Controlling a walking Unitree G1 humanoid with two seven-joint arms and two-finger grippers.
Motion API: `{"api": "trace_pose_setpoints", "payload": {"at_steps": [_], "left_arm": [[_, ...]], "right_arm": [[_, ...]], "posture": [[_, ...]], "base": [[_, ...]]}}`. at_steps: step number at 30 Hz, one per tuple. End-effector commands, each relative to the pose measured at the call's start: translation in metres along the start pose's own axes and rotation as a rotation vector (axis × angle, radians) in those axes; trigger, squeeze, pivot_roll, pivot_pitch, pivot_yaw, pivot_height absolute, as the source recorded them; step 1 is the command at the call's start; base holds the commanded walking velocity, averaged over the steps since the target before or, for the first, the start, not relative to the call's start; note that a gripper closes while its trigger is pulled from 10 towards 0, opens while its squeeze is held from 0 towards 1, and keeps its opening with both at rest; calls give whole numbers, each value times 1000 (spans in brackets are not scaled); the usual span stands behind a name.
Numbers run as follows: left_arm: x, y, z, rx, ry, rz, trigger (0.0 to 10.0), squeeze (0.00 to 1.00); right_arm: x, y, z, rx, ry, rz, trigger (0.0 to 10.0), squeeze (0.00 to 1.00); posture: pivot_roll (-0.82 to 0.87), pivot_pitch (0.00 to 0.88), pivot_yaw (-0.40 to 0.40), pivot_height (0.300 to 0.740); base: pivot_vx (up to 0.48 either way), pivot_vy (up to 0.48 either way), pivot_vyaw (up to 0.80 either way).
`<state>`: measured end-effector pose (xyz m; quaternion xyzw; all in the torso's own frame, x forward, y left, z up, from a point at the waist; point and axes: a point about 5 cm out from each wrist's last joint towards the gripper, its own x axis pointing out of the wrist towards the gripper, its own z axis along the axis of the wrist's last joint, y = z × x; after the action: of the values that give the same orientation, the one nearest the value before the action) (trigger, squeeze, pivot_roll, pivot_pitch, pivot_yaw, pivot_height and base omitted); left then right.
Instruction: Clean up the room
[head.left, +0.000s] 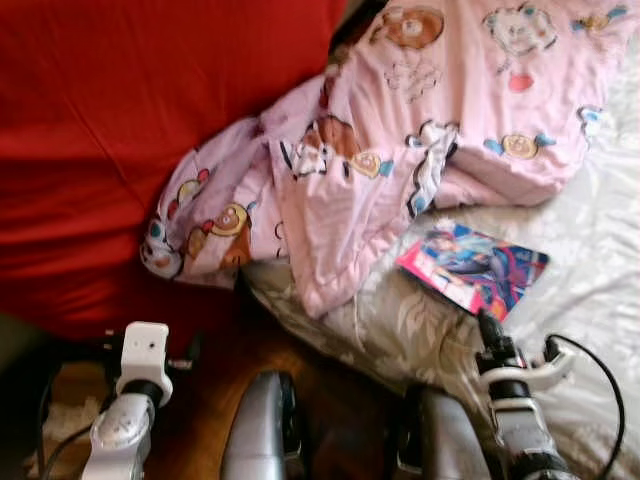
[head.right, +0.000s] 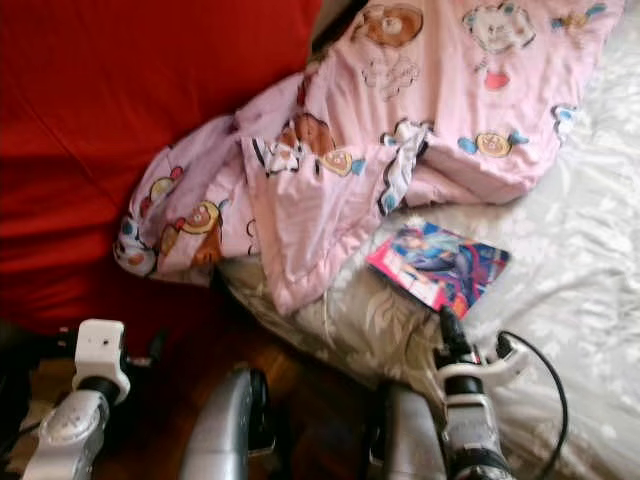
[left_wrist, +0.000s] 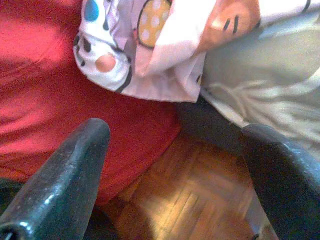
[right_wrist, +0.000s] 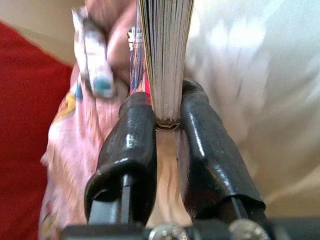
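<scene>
With my right claw (head.left: 487, 325) reaching onto the bed (head.left: 590, 270), the head views show a colourful book (head.left: 473, 266) held in its fingers, beside a pink cartoon blanket (head.left: 400, 130) spilling toward a red cover (head.left: 110, 130). My left claw (left_wrist: 175, 170) hangs spread and empty above the wooden floor (left_wrist: 195, 195). At my right wrist, both fingers clamp the book's page edge. A level lift should keep pages from fanning. No title is legible.

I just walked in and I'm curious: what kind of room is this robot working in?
Probably a bedroom: a pink cartoon-print blanket lies rumpled across a white bed sheet beside a red cover. The right end effector grips a book above the sheet.
</scene>
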<state>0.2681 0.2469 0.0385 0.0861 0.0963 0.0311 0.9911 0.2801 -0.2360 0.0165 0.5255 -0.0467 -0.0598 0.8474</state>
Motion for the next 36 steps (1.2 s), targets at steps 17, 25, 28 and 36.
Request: {"api": "trace_pose_setpoints", "payload": {"at_steps": [17,25,28,36], "left_arm": [[-10,-31,-58,-181,265,80,10000,0],[-24,-46,-80,-211,384,77,10000,0],[-25,-47,-82,-211,395,81,10000,0],[-28,-45,-86,-216,419,110,10000,0]], "right_arm": [[-13,-4,18,-816,136,-31,10000,0],[-28,-24,8,-902,254,-142,10000,0],[-30,-27,2,-903,280,-159,10000,0],[-34,-32,-10,-912,356,-196,10000,0]], "posture": [[-105,0,-39,600],[-124,0,-61,644],[-121,0,-70,664],[-80,0,-99,704]], "base": [[0,0,0],[0,0,0],[0,0,0],[0,0,0]]}}
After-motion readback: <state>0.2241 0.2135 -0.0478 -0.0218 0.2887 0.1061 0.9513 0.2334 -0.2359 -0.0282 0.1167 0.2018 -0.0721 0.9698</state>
